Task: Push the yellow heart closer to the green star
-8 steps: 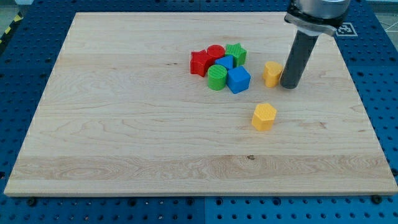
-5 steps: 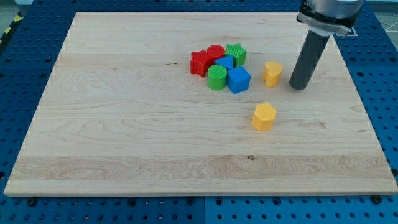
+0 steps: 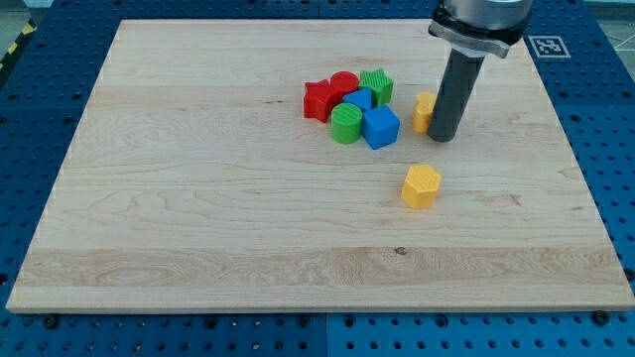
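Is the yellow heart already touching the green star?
No: the yellow heart sits apart, right of the green star, with my tip against it.

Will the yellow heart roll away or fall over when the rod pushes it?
Probably neither. The yellow heart looks low and flat-bottomed, so it should slide, not roll or tip. It seems small and light, and the wooden board looks smooth, so it may skid easily. My tip touches its right side, so an off-centre push might spin it.

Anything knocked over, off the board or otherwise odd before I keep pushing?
Nothing stands out. All blocks sit flat on the wooden board. My tip is against the yellow heart on its right, partly hiding it. The green star sits in the cluster; the yellow hexagon lies apart.
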